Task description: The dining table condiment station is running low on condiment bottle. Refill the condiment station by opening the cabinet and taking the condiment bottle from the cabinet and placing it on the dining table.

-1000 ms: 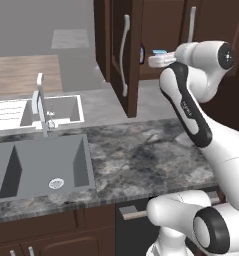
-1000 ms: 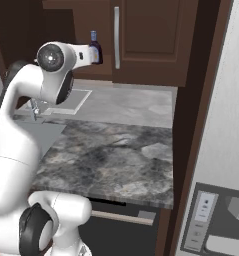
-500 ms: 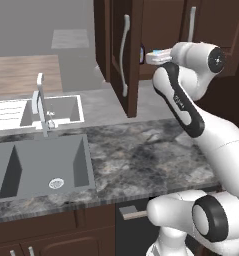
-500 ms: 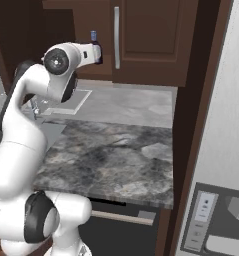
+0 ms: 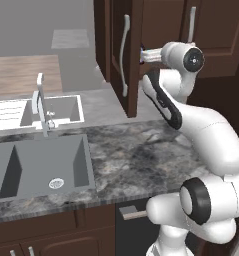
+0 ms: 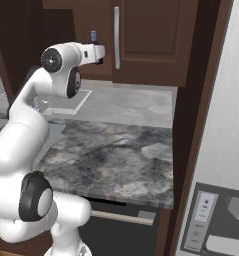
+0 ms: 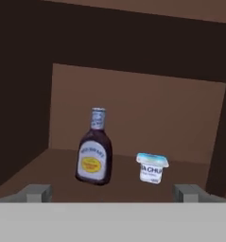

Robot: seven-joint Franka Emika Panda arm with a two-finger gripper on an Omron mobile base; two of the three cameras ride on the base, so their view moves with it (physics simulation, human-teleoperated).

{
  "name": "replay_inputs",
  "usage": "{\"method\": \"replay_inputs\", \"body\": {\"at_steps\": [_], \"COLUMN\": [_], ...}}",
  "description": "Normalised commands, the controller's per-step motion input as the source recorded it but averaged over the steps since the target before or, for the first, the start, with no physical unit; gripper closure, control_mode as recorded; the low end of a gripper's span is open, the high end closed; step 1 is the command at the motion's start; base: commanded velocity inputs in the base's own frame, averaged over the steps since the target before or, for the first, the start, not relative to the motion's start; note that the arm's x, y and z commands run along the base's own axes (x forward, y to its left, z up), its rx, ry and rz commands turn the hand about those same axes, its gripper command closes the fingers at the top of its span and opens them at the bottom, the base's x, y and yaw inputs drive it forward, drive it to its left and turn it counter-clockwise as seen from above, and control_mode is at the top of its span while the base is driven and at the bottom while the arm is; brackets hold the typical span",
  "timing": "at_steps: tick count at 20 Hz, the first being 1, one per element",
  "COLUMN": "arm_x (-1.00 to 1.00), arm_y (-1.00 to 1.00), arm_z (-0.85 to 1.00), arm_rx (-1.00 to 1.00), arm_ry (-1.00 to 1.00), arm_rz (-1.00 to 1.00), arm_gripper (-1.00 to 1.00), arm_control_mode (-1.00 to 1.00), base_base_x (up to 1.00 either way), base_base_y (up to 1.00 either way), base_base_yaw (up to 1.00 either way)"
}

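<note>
Seen from the hand, the small dark purple condiment bottle [image 7: 94, 154] with its pale yellow-and-white label stands on the brown wooden shelf [image 7: 48, 170] inside the tall dark brown wall cabinet [image 5: 156, 30]. Its long axis runs up and down, the lighter cap on top and the base on the shelf, with a slight lean. It sits ahead of the pincer [image 7: 113, 193] and a little to the left of its centre line, apart from both fingertips [image 7: 38, 191]. Just to its right, not touching it, stands a small white tub with a pale blue lid [image 7: 152, 167], also ahead of the pincer and nearer its right fingertip.

The two small grey fingertips stand far apart at the lower corners of the hand view, open, and nothing is between them. The cabinet's dark side wall rises beyond the left fingertip and another edge rises beyond the right one; bare shelf lies between the pincer and the bottle, and the brown back panel stands behind both things.

From the left base camera, the cabinet door [image 5: 122, 55] with its long curved silver handle stands swung open to the left of the white arm [image 5: 191, 125], and the hand reaches level into the opening. Below lie a grey marbled counter [image 5: 141, 160] and a grey sink [image 5: 41, 165].
</note>
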Motion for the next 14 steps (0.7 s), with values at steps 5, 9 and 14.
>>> {"method": "replay_inputs", "body": {"at_steps": [5,9,14], "arm_x": [-0.44,-0.26,-0.02], "arm_y": [-0.16,-0.31,-0.43], "arm_z": [0.09,0.09,0.03], "arm_rx": [0.0,0.0,0.0], "arm_ry": [-0.17,-0.16,-0.07], "arm_rz": [-0.12,-0.05,0.0], "arm_gripper": [-1.0,-1.0,-1.0], "arm_control_mode": [-1.0,-1.0,-1.0], "base_base_x": [0.0,0.0,0.0], "base_base_y": [0.0,0.0,0.0], "base_base_yaw": [0.0,0.0,0.0]}}
